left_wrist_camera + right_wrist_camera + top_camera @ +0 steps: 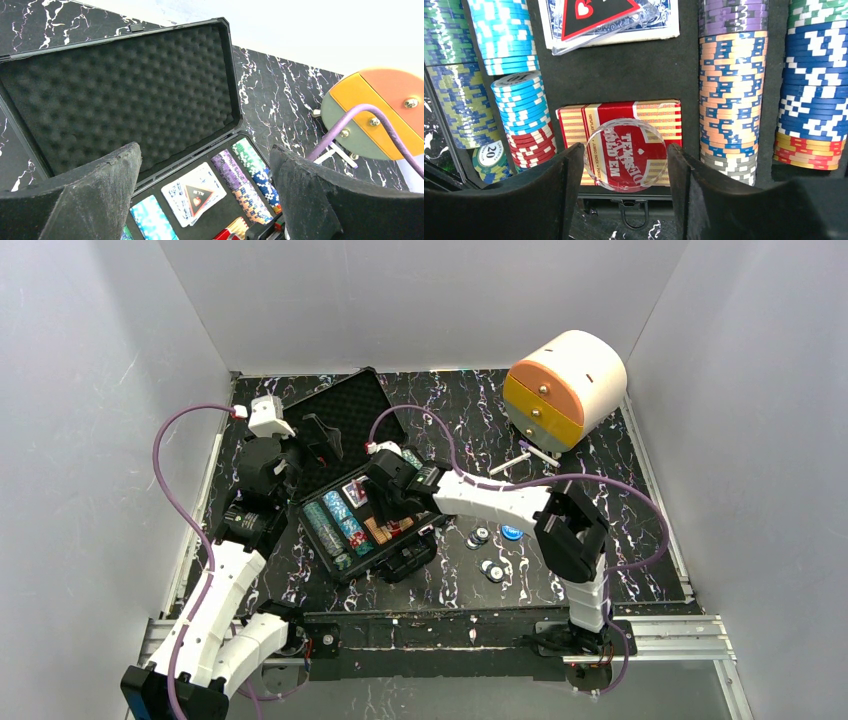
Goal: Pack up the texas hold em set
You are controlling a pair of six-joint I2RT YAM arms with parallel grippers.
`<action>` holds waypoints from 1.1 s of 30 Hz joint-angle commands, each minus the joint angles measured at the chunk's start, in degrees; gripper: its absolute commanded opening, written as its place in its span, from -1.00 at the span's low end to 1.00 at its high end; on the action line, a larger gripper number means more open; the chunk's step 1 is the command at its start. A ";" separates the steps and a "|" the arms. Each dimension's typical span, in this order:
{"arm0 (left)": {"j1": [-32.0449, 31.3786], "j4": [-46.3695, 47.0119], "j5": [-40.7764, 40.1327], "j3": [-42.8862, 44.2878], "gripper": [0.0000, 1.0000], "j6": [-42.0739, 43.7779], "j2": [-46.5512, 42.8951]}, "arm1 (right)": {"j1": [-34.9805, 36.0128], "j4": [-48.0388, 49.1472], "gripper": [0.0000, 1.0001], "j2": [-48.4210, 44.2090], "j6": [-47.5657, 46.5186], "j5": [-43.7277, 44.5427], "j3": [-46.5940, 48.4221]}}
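Two things could have gone wrong here, we thought. The right gripper (625,162) had its fingers partly closed on a clear round button (625,150). It pinched the button by its thin edge, just above the red card deck (664,112). The button looked smooth and slippery, so it could slide out early, or tip and land on its edge. If it fell to one side, it could bump the chip rows (730,100) and push chips out of line. Then the lid might not shut well.

The left gripper (202,150) was open as wide as it goes and held nothing. It hung over the open case.

The black case (350,405) lay open on the marbled table (470,400), left of the middle. Its bumpy foam looked soft. The chips sat in neat rows of blue, green, purple, orange and red. A few small round buttons (511,532) lay on the table just right of the case, so we judged the packing not finished.
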 commanded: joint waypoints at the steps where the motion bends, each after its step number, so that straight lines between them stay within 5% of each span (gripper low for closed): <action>1: 0.34 1.23 0.11 -0.55 0.96 0.68 -1.51 | 0.12 -1.79 0.46 1.04 0.51 -0.08 3.56; 11: 0.33 0.96 -0.43 -0.49 0.96 0.72 -1.38 | -1.05 -0.34 0.64 -10.81 0.54 9.45 -0.17; 18: 0.31 0.97 -0.09 -0.50 0.96 0.64 -1.30 | -7.54 0.39 0.73 -25.28 4.42 25.07 -15.29; 26: 0.33 0.96 -0.02 -0.57 0.96 0.59 -0.81 | -21.02 -5.01 0.77 -35.81 15.39 22.36 -30.39; 33: 0.30 1.00 0.19 -0.55 0.96 0.46 -0.35 | -31.05 -7.30 0.97 -35.41 21.34 17.40 -38.77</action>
